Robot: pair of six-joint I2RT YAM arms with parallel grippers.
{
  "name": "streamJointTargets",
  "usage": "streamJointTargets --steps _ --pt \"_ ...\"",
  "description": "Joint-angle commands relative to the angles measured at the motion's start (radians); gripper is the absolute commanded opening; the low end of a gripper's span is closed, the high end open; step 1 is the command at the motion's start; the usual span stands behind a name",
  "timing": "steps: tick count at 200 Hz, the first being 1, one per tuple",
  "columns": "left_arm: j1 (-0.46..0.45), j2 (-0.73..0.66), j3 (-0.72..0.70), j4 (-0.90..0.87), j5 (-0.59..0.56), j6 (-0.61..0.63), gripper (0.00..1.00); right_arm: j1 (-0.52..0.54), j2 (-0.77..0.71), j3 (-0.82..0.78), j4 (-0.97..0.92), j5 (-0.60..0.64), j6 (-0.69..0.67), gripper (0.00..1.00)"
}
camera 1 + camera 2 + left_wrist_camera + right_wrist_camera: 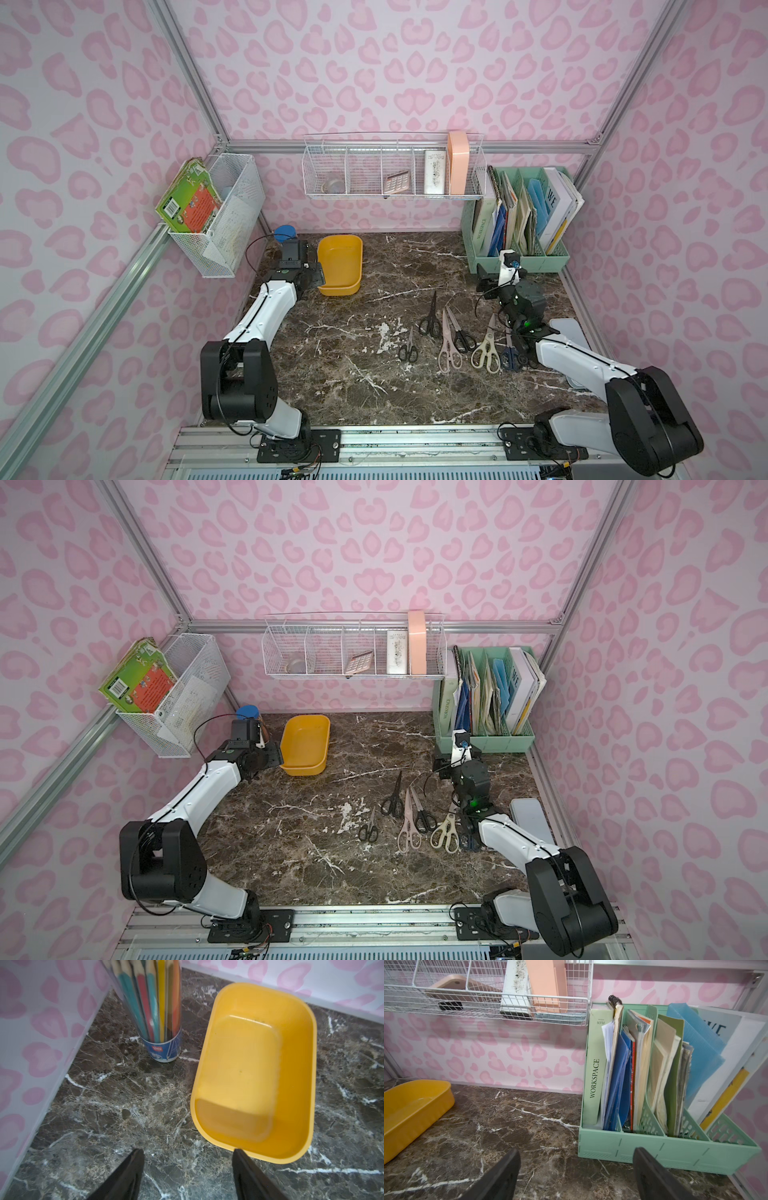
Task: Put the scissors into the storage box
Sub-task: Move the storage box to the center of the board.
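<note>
A: Whereabouts of the scissors (462, 340)?

B: All 6 flat on the counter (332, 374), none in the storage box (338, 291) yet. Fanned in a loose row close to the right arm, tips toward the back wall: small black pair (408, 351), large black pair (431, 318), pale pink pair (446, 343), second black pair (457, 328), cream shears (488, 338), dark blue pair (510, 358), the last partly hidden by the arm.

A: Handling?

B: Probably stiff and fairly light, with slick steel lying low against the stone. Best pinched across the closed blades just ahead of the pivot; likely to swing if taken far from the middle. Pink and second black seemingly touching, so easier to begin with an outlying pair.

A: Tools?

B: Left tool (188, 1150) spread fairly wide, empty, hovering by the near corner of the box. Right tool (577, 1150) spread wide, empty too, facing the mint file organizer (523, 262), beyond the blade tips.

A: Surface and room?

B: Dark marble-look counter, hard, glossy, white-veined. Box at the far left, empty, near a tub of coloured pencils (160, 1047). White wire baskets (390, 195) on 2 walls, pink spotted wallpaper all round.
</note>
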Motion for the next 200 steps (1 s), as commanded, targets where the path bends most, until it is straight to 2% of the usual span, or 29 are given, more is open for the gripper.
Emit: streamJointTargets --steps 1,19,41,82,103,120,145,161,200 --pt "-0.001 0.068 0.042 -0.068 0.032 0.021 0.67 0.002 -0.024 -0.019 -0.004 -0.034 0.025 0.87" --pt "-0.001 0.128 0.065 -0.051 0.031 0.027 0.66 0.002 -0.057 -0.049 0.006 -0.041 0.021 0.87" --pt "-0.001 0.193 0.102 -0.038 0.034 0.033 0.59 0.003 -0.096 -0.086 0.019 -0.056 0.012 0.87" --pt "0.0 0.3 0.154 -0.019 0.025 0.032 0.57 0.002 -0.153 -0.132 0.022 -0.089 -0.014 0.87" --pt "-0.001 0.35 0.182 -0.021 0.045 0.033 0.43 0.002 -0.165 -0.152 0.029 -0.086 -0.028 0.88" --pt "0.0 0.375 0.204 -0.043 0.05 0.033 0.26 0.002 -0.169 -0.154 0.02 -0.089 -0.034 0.88" --pt "-0.001 0.354 0.187 -0.051 0.062 0.03 0.13 0.002 -0.172 -0.146 0.005 -0.098 -0.026 0.88" --pt "-0.006 0.317 0.156 -0.066 0.058 0.022 0.0 0.002 -0.167 -0.144 0.003 -0.111 -0.013 0.88" --pt "-0.045 0.146 0.028 -0.123 0.063 -0.005 0.0 0.012 -0.146 -0.135 -0.033 -0.204 0.022 0.87"
